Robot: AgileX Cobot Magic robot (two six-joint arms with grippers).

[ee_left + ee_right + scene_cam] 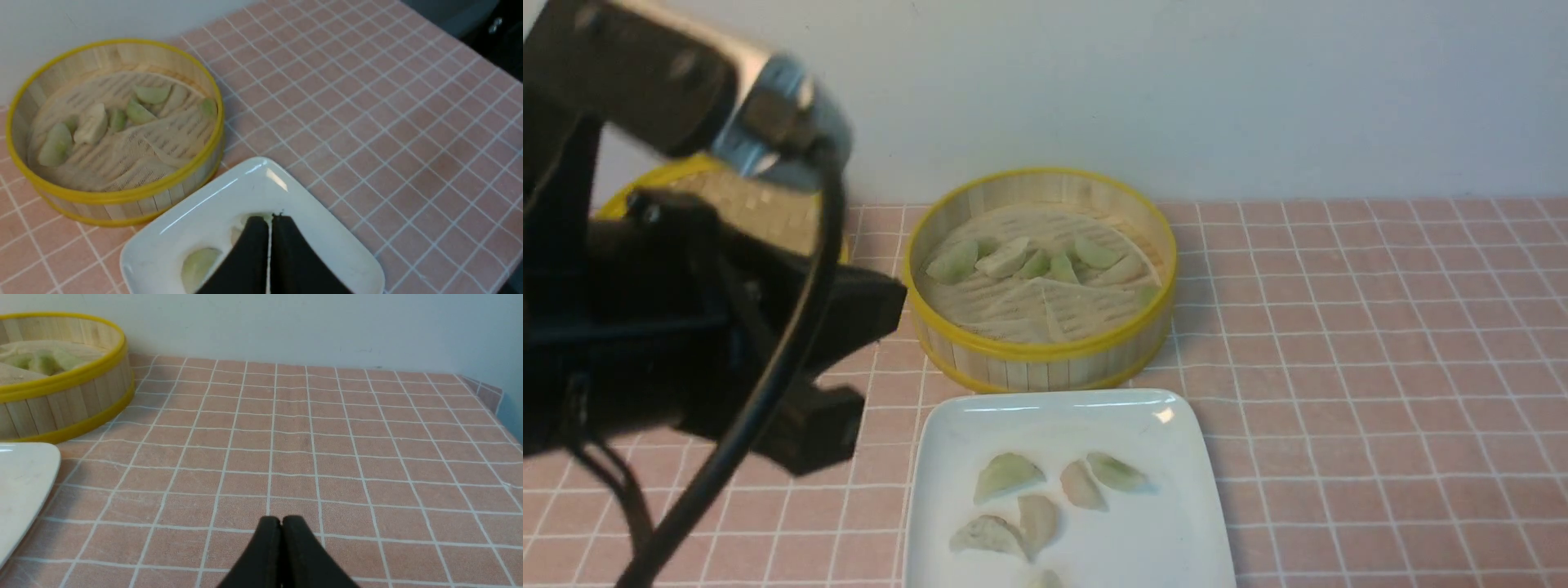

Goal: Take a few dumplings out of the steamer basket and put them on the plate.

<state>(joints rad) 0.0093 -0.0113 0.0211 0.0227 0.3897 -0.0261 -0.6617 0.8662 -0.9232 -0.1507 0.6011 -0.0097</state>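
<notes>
Dumplings point(1021, 260) still to be moved lie in a loose row across the far half of the steamer basket point(1042, 353), while five or six others point(1040, 500) already rest on the near half of the plate point(1045, 412), which sits just in front of the basket. The left gripper point(269, 218) hangs above the plate with its jaws pressed together and nothing visibly between them; from there the basket lies farther from the robot, but I judge the next move to be one back to the near left, away from the basket. The left arm is clearly the nearer one. The right gripper point(281, 519), also closed and empty, sits well off to the right over bare pink checked tablecloth point(327, 437). The nearest crescents lie roughly crosswise to a forward reach.
</notes>
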